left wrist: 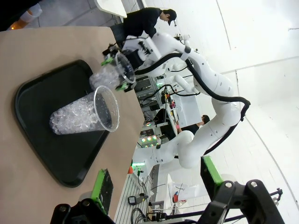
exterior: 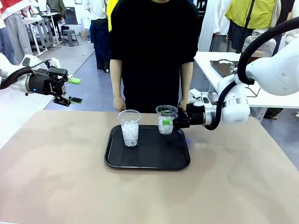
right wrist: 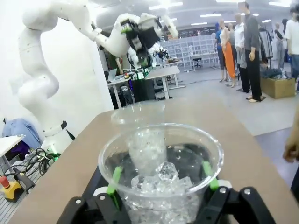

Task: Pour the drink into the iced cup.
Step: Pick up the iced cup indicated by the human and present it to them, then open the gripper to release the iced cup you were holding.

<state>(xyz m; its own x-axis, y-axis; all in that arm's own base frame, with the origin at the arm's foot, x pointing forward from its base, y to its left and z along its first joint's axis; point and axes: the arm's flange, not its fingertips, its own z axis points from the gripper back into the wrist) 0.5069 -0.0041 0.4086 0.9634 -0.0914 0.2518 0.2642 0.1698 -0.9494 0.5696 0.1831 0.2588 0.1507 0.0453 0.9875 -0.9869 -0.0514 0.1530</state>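
Right claw (exterior: 167, 122) grips one of two iced cups (exterior: 130, 129) (exterior: 166, 114).

I had the front camera facing the black tray (exterior: 154, 156) from its near side, at mid range. My left wrist camera looked at the tray from well off, rolled sideways. My right wrist camera sat just beside the tray, close behind one iced cup (right wrist: 161, 182). All three views shared the tray.

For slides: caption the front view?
Right gripper grips one iced cup just above the black tray; left gripper hangs open.
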